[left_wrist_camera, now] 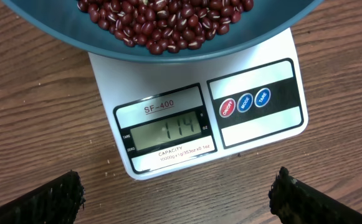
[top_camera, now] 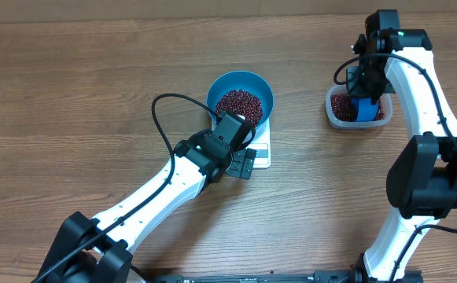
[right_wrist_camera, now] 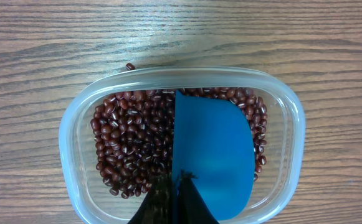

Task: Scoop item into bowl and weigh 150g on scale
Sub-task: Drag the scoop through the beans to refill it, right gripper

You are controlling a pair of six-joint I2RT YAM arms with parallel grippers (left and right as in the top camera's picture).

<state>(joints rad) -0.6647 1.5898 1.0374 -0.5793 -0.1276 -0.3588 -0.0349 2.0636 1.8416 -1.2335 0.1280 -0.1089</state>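
Note:
The blue bowl (top_camera: 264,92) stands on the white scale (top_camera: 262,154), partly filled with red-brown beans (top_camera: 238,104). In the left wrist view the bowl (left_wrist_camera: 280,18) with its beans (left_wrist_camera: 168,22) overhangs the scale (left_wrist_camera: 255,59), whose display reads 114. My left gripper (top_camera: 241,162) hovers just in front of the scale, open, with nothing between its fingers (left_wrist_camera: 50,202). My right gripper (top_camera: 364,97) is shut on a blue scoop (right_wrist_camera: 215,149), which sits down inside a clear tub (right_wrist_camera: 68,137) over more beans (right_wrist_camera: 131,143).
The clear tub (top_camera: 334,112) stands at the back right of the wooden table. One stray bean (right_wrist_camera: 130,66) lies on the wood just beyond the tub's far rim. A black cable (top_camera: 161,118) loops above the left arm.

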